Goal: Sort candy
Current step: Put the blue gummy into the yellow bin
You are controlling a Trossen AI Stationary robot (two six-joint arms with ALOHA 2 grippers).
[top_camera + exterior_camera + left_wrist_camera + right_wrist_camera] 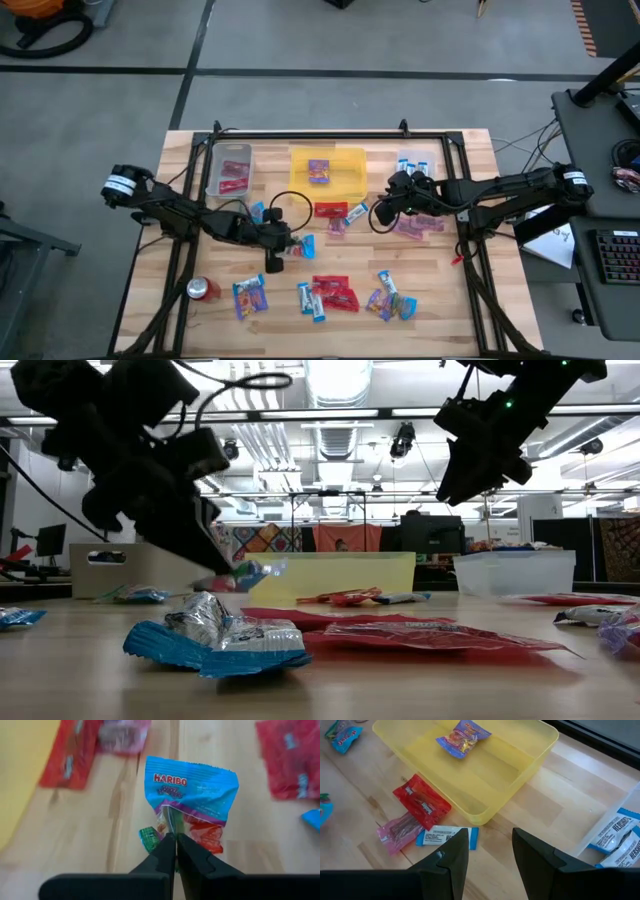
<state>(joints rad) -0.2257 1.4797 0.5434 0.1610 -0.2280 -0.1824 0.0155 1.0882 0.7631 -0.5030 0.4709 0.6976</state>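
candy scattered across wooden surface from above, some in yellow tray, grey bin and clear bin; left end effector low at centre, right end effector beside yellow tray. at table height, blue packet nearest, red packets behind. left wrist: fingers pinched closed on blue haribo bag. right wrist: fingers parted, gripping nothing, above blue-and-white bar.

The left gripper reached low toward the table's middle with fingers pinched together, while the right gripper hovered parted.
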